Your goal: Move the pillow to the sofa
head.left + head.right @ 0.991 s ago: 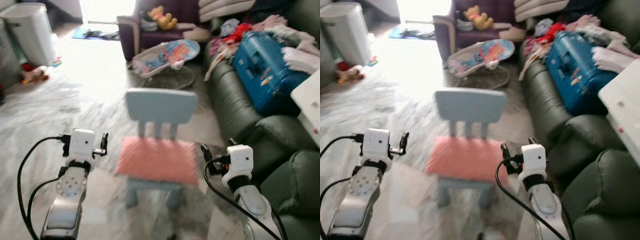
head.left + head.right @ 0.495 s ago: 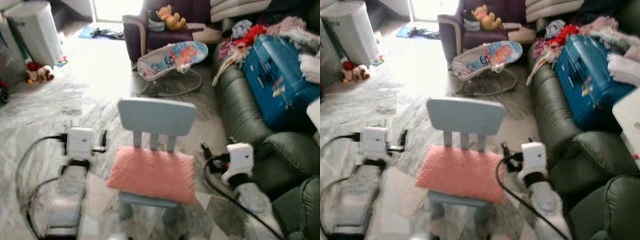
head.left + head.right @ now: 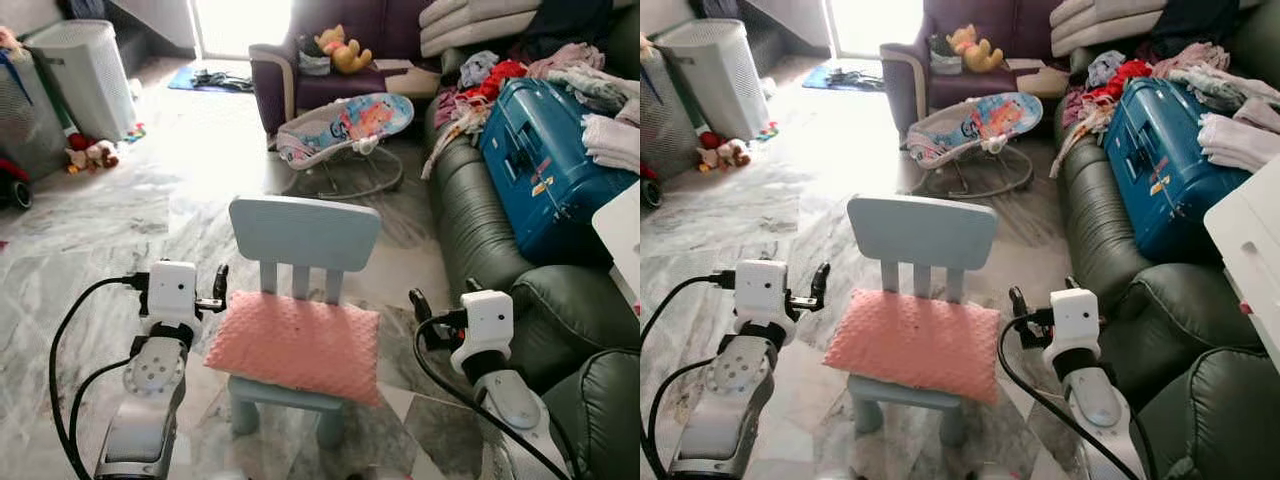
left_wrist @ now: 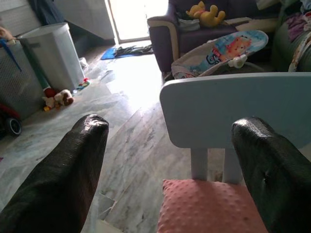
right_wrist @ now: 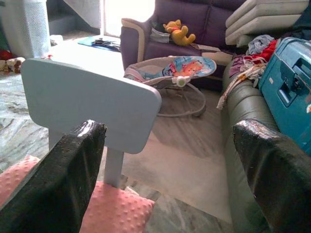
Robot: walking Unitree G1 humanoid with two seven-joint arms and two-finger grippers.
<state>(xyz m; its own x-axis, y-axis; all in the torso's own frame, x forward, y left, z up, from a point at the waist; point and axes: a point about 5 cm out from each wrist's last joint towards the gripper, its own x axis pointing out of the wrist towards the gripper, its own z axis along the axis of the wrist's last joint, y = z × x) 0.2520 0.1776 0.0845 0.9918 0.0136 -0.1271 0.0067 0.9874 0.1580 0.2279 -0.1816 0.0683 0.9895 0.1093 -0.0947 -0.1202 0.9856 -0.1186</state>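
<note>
Pink pillow (image 3: 293,344) lying on the small blue chair (image 3: 305,234), dark green sofa (image 3: 480,225) just beside; left gripper (image 3: 220,285) and right gripper (image 3: 415,303) flanking the pillow, fingers spread wide, holding nothing

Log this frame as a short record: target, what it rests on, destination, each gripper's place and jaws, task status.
target: pink pillow
rests on: seat of the small light-blue chair
destination: dark green sofa, to the robot's right, its far cushions holding a blue suitcase and clothes
left gripper: beside the pillow's left edge, jaws open, empty
right gripper: beside the pillow's right edge, jaws open, empty
status: pillow not yet grasped
</note>
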